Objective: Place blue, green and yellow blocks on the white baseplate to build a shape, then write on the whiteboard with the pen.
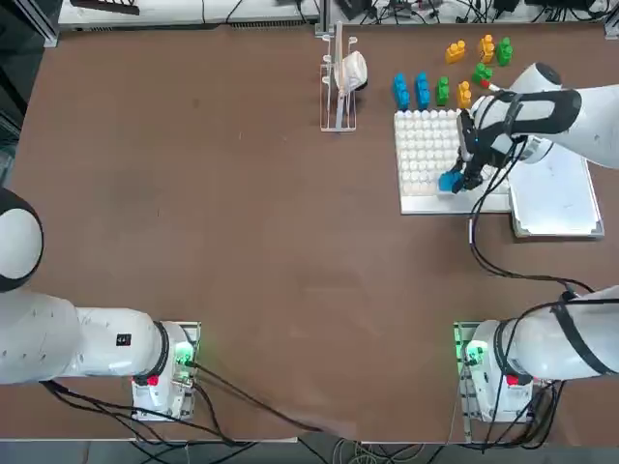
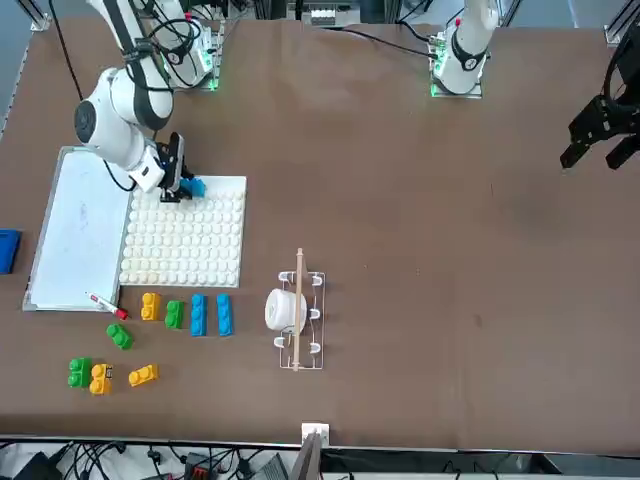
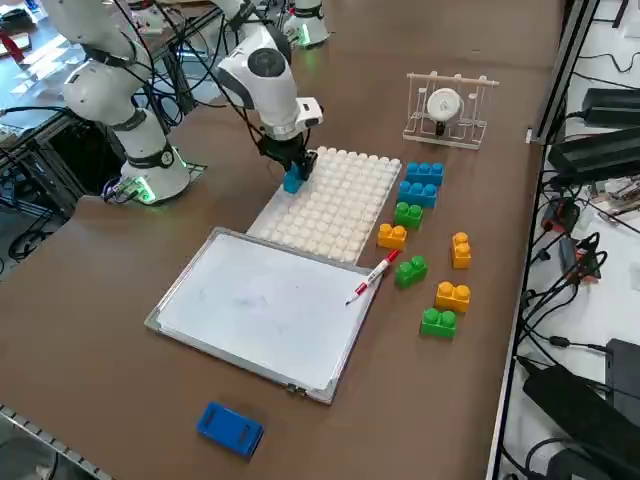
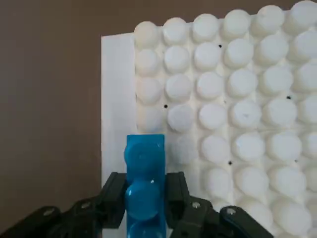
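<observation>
I am watching the right arm reaching out over the worktop (image 1: 242, 242), its wrist bending down so the right gripper (image 1: 462, 180) is hanging at the white baseplate (image 1: 426, 155), midway along the edge nearest the arm's base. The fingers (image 4: 115, 201) are closing narrowly on a blue block (image 4: 144, 183), one on each long side; in the wrist view I am seeing the block sitting over the plate's smooth border, just beside the outermost row of studs. I cannot tell whether it is touching the plate.

The whiteboard (image 3: 265, 305) is lying flat just beside the baseplate, on the arm's outer side, and the pen (image 3: 373, 277) with its red cap is resting at the board's far corner, partly on the frame. Beyond the baseplate's far edge the loose bricks are sitting in a cluster: two more blue blocks (image 1: 411, 91) side by side, a green block (image 1: 443, 92) and a yellow block (image 1: 464, 95) next to them, then further green and yellow ones scattered farther out. None of these is lying between the gripper and the plate.

A small clear rack (image 1: 338, 82) holding a white roll is standing well apart toward the middle of the worktop. A plain blue pad (image 3: 230, 429) is lying beyond the whiteboard's outer end.
</observation>
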